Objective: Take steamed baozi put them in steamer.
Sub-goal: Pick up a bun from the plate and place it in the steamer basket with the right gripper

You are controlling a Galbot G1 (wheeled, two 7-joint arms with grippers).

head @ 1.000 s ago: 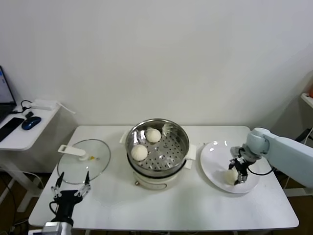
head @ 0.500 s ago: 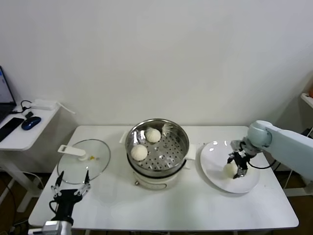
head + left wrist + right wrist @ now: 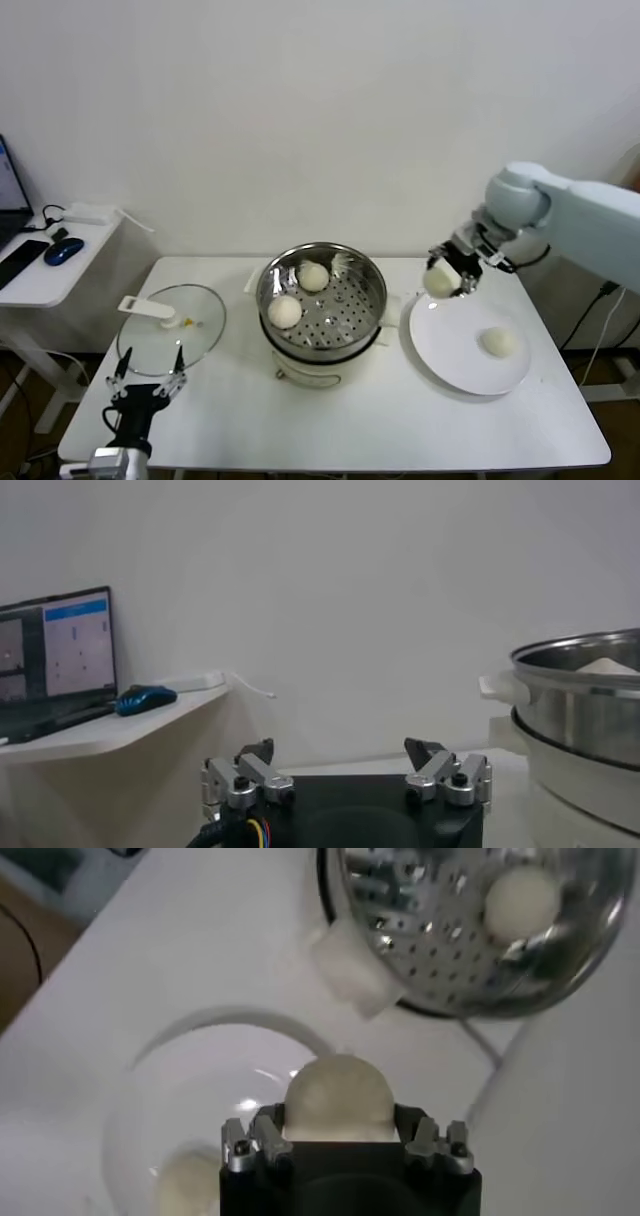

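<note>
Right gripper (image 3: 446, 274) clamped on bun (image 3: 438, 283), raised above far-left rim of plate (image 3: 455, 352), between plate and steamer (image 3: 322, 299). Second bun (image 3: 498, 341) lies on plate. Two buns (image 3: 285, 311) rest in steamer basket. Right wrist view: held bun (image 3: 339, 1098) between fingers (image 3: 262, 1131), plate bun (image 3: 187, 1183) below, one steamer bun (image 3: 519, 905) visible. Left gripper (image 3: 147, 386) parked low at table's near-left edge beside glass lid (image 3: 171, 328), jaws spread, holding nothing. Left wrist view shows laptop screen (image 3: 55, 658), text unreadable, and mouse (image 3: 143, 699) on side desk (image 3: 100, 731).
</note>
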